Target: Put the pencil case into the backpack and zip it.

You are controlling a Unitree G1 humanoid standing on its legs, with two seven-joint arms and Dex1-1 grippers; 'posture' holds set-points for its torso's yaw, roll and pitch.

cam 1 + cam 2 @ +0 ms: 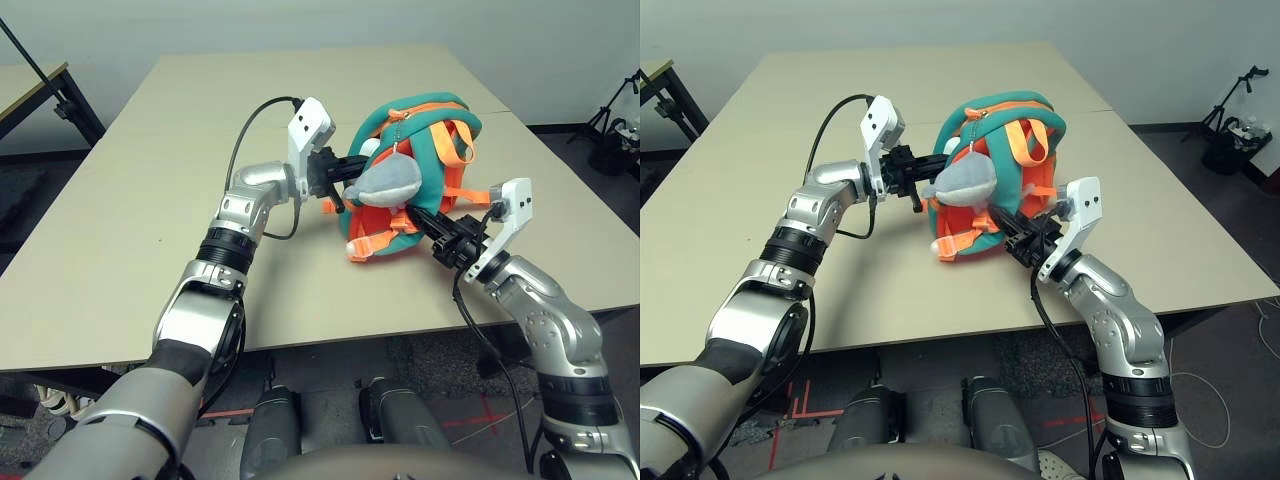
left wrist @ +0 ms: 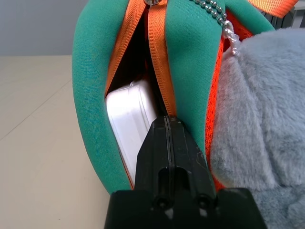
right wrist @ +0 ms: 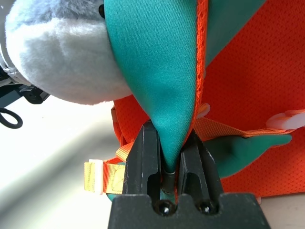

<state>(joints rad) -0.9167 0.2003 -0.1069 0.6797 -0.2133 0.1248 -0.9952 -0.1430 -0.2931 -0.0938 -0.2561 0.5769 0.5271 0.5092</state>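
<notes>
The backpack [image 1: 425, 140] is soft matt cloth: smooth teal fabric like neoprene, with orange woven zip tape [image 2: 159, 76] along its opening and an orange mesh panel [image 3: 248, 86] of fine open weave. Its orange straps [image 1: 378, 238] are ribbed webbing. The shark charm [image 1: 965, 180] is grey and white plush, fuzzy, hung on a shiny metal bead chain [image 2: 212, 12]. Just beyond the left tool [image 2: 167, 124], inside the opening, the pencil case [image 2: 131, 119] looks like smooth white plastic with a slight sheen. Both tools, the right tool [image 3: 167, 143] included, are black hard plastic, semi-matt. The forearms [image 1: 250, 200] are brushed silver metal. The surface [image 1: 120, 200] is pale, smooth, matt laminate.
</notes>
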